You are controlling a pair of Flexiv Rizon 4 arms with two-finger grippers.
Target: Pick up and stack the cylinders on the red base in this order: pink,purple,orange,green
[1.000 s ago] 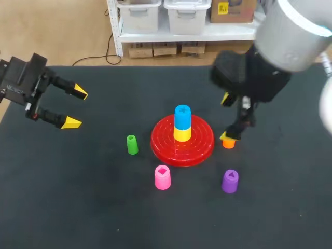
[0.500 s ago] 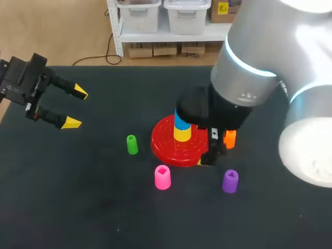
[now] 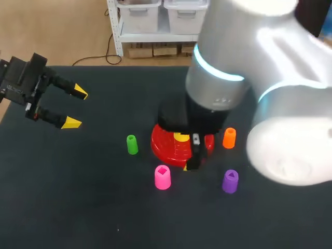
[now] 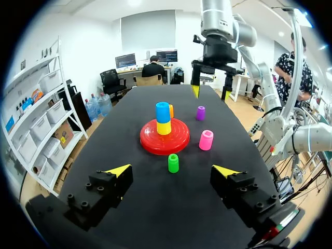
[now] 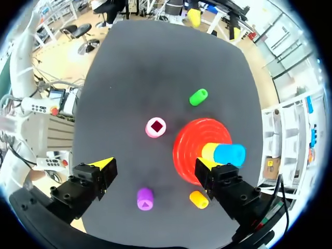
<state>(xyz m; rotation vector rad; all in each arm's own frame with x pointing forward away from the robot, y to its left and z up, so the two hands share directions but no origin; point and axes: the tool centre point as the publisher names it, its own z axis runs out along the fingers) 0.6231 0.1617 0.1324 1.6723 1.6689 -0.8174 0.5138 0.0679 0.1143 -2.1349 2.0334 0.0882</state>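
The red base [image 3: 162,147] holds a yellow cylinder [image 5: 209,151] with a blue one [image 5: 231,154] on top. Around it on the black table stand the green [image 3: 132,144], pink [image 3: 162,177], purple [image 3: 230,181] and orange [image 3: 229,138] cylinders. My right arm [image 3: 223,83] hangs over the base and hides the blue cylinder in the head view. Its gripper [image 5: 154,166] is open and empty, high above the table, with the pink cylinder [image 5: 155,127] below and just ahead of it. My left gripper [image 3: 76,108] is open and empty at the far left, well away from the green cylinder [image 4: 173,163].
Bare black tabletop [image 3: 78,197] lies to the left and in front of the cylinders. My right gripper [image 4: 211,93] shows in the left wrist view beyond the base [image 4: 150,145].
My right arm has swung from beside the orange cylinder leftward over the red base, now covering the blue cylinder in the head view. The left arm has stayed still.
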